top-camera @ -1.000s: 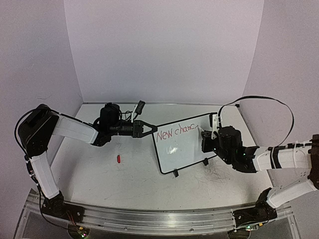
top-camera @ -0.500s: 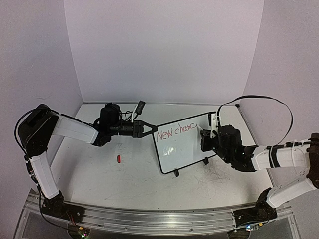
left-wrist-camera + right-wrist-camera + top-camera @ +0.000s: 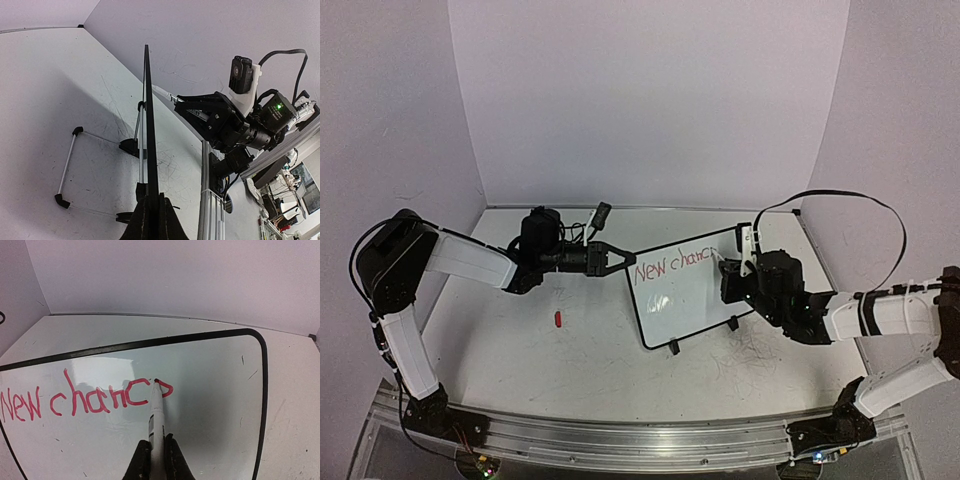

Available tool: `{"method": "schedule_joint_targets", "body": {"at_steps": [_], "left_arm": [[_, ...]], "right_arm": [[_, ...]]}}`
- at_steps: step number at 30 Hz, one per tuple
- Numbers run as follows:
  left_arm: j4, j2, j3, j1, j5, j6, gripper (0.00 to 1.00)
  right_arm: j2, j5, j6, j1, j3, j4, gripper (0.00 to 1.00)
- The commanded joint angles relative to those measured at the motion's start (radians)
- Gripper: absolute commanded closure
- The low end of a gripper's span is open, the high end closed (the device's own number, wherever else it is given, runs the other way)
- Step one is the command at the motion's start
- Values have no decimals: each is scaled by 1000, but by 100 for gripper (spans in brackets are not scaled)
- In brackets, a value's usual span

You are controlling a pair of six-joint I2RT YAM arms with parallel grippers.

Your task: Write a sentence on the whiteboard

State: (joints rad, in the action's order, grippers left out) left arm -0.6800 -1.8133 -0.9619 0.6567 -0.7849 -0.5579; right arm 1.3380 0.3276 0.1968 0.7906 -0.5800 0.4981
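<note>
I am watching the left gripper (image 3: 626, 258) pinching the left edge of the whiteboard (image 3: 688, 298), standing mid-table with tabletop (image 3: 570, 370) showing in front of it, while the right wrist view is showing the right gripper (image 3: 157, 447) clamping the marker (image 3: 156, 412), tip touching the red writing (image 3: 95, 401).

Whiteboard (image 3: 685, 300) is showing white with a thin black frame, red handwriting running along its top. Marker (image 3: 157, 415) is showing white with a red tip. Bit (image 3: 558, 319) is showing red. Table (image 3: 520, 350) is looking white with grey scuffs. Walls (image 3: 650, 100) are looking pale lilac.
</note>
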Motion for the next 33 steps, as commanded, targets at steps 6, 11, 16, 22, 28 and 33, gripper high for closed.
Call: {"method": "schedule_joint_targets", "body": {"at_steps": [6, 11, 16, 22, 28, 33], "left_arm": [[47, 3, -24, 14, -49, 3, 100], [48, 2, -24, 14, -48, 3, 100], [48, 1, -25, 14, -51, 3, 100], [49, 2, -24, 14, -50, 3, 100], [49, 2, -24, 14, -51, 3, 100], [48, 2, -24, 14, -51, 3, 100]], "right_arm": [[-13, -34, 36, -4, 20, -54, 100], [-20, -46, 42, -5, 30, -58, 100], [-22, -47, 51, -5, 36, -65, 100], [-30, -36, 63, -5, 42, -79, 100], [-33, -20, 69, -4, 42, -90, 100], [-38, -10, 75, -5, 43, -98, 100]]}}
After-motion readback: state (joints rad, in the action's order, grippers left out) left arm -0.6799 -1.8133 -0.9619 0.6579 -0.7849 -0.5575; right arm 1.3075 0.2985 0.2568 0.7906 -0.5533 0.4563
